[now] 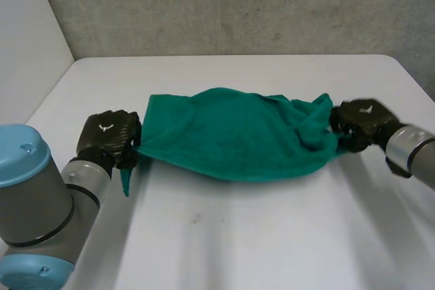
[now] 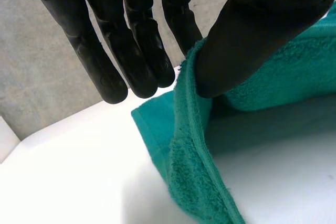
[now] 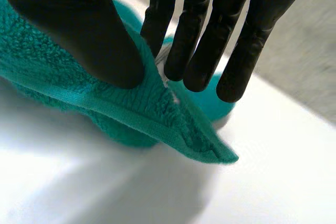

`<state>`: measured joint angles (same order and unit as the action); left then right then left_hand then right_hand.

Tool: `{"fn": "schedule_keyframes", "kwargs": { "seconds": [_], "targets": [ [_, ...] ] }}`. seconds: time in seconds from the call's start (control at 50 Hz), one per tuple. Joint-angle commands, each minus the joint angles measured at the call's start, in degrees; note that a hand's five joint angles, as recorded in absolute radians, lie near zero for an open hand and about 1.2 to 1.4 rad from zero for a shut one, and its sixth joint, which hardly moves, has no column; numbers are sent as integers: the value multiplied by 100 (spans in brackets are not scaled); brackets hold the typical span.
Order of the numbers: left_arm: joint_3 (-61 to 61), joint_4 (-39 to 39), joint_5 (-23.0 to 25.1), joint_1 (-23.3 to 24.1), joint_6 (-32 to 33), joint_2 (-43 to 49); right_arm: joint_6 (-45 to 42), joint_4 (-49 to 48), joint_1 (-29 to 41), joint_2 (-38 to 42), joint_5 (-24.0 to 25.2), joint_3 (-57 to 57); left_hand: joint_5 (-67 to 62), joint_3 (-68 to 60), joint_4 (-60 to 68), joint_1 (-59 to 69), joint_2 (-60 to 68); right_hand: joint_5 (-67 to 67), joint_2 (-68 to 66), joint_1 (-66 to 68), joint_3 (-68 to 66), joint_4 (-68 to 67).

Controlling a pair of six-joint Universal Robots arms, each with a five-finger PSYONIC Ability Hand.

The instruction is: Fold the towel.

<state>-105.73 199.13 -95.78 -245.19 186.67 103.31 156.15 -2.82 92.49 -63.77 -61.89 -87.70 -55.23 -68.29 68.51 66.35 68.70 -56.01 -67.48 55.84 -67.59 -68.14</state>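
Head view, towel point(image 1: 238, 134) pinched by left hand point(image 1: 109, 137), right hand point(image 1: 360, 123)

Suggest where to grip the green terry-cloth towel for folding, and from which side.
Probably best: pinch the green terry-cloth towel at its two hemmed ends, near the corners, coming in from the outer sides, thumb against fingers. It spans between the left hand and right hand, which pinch there.

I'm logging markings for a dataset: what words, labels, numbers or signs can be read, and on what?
No words or numbers can be read.
On the back of the left robot hand: a small white emblem, not letters.
On the right robot hand: the same emblem.
On the green towel: no label.
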Motion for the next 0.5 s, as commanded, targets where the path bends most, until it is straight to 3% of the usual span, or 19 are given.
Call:
{"fn": "schedule_keyframes", "kwargs": {
  "seconds": [0.02, 0.04, 0.1, 0.16, 0.22, 0.3, 0.32, 0.4, 0.5],
  "targets": [
    [140, -691, 33, -160, 45, -591, -340, 968, -12, -1384, -429, 16, -1477, -1171, 1149, 1365, 1130, -1399, -1252, 2416, -1241, -1186],
    [157, -796, 34, -169, 53, -688, -888, 1647, -47, -1862, -751, -10, -1477, -1171, 1149, 1365, 1130, -1399, -1252, 2416, -1241, -1186],
    [184, -1165, 42, -178, 176, -995, -1395, 2093, -47, -2096, -983, -90, -1477, -1171, 1149, 1365, 1130, -1399, -1252, 2416, -1241, -1186],
    [158, -1606, 42, -169, 546, -1313, -3051, 3031, -3, -2700, -1641, -606, -1477, -1171, 1149, 1365, 1130, -1399, -1252, 2416, -1241, -1186],
    [-106, -2317, 34, -152, 1336, -1559, -3932, 3148, 32, -3044, -2037, -1273, -1477, -1171, 1149, 1365, 1130, -1399, -1252, 2416, -1241, -1186],
    [-291, -2476, 42, -125, 1530, -1498, -3935, 3042, 41, -3010, -2020, -1531, -1477, -1171, 1149, 1365, 1130, -1399, -1252, 2416, -1241, -1186],
    [-369, -2441, 34, -125, 1574, -1376, -3926, 2868, 102, -2592, -2003, -1757, -1477, -1171, 1149, 1365, 1130, -1399, -1252, 2416, -1241, -1186],
    [-239, -2266, 7, -134, 1609, -324, -3891, 2586, 268, -1590, -2055, -1620, -1477, -1171, 1149, 1365, 1130, -1399, -1252, 2416, -1241, -1186],
    [681, -2177, -2, -125, 1627, 758, -3409, 2392, 524, -945, -2152, -838, -1477, -1171, 1149, 1365, 1130, -1399, -1252, 2416, -1241, -1186]
  ]
}}
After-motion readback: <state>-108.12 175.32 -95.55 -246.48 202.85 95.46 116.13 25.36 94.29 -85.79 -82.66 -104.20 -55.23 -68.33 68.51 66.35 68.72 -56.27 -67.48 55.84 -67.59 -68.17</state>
